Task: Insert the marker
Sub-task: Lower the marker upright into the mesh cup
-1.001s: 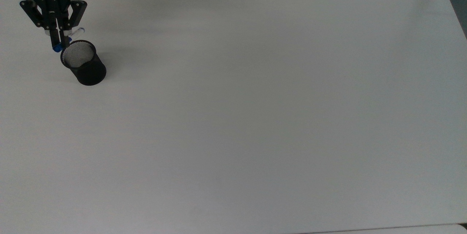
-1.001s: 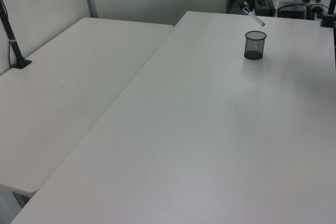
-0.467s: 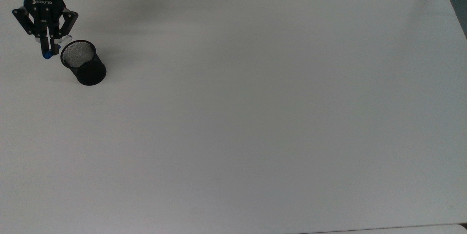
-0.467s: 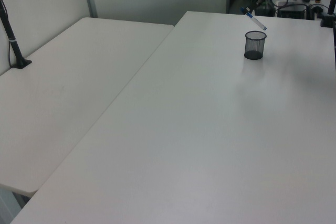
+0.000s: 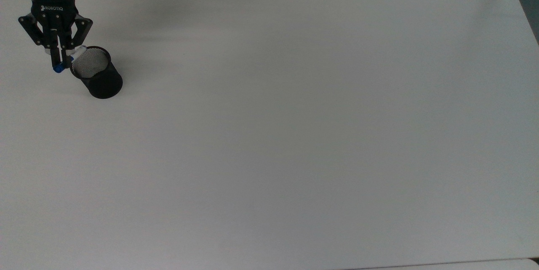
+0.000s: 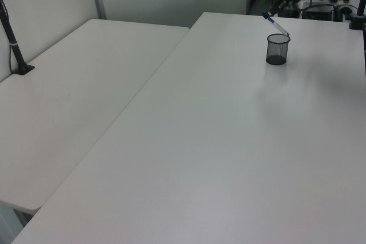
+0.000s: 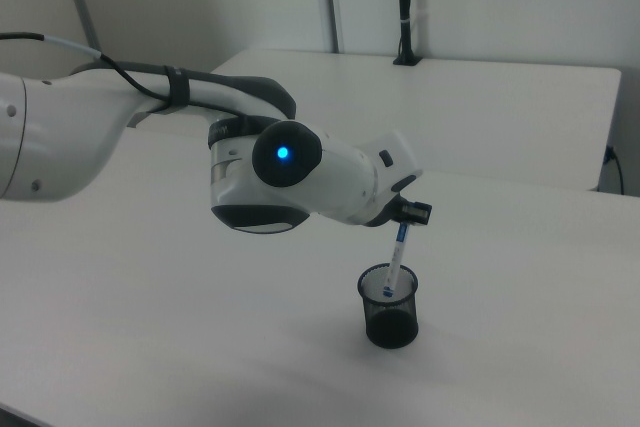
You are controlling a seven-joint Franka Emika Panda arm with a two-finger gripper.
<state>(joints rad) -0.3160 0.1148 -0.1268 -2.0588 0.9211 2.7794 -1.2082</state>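
Top view: the marker is seen clamped between the closed fingers of the gripper, its blue cap end poking out on the side away from the black mesh cup and its white barrel slanting from the fingers toward the cup's rim. In the right view the marker hangs just below the gripper, tilted, with its lower end dipped inside the mouth of the cup. In the left view the marker is shown as a slanted line running from the gripper down to the rim of the cup. The cup stands upright on the white table, with the gripper hovering above and just beside its rim.

Compared with half a second ago, the gripper has been brought closer to the cup in the top view, where earlier the marker lay clear of the rim. In the left view the marker's lower tip, held above the cup before, has been lowered to the rim. The cup has not been shifted.
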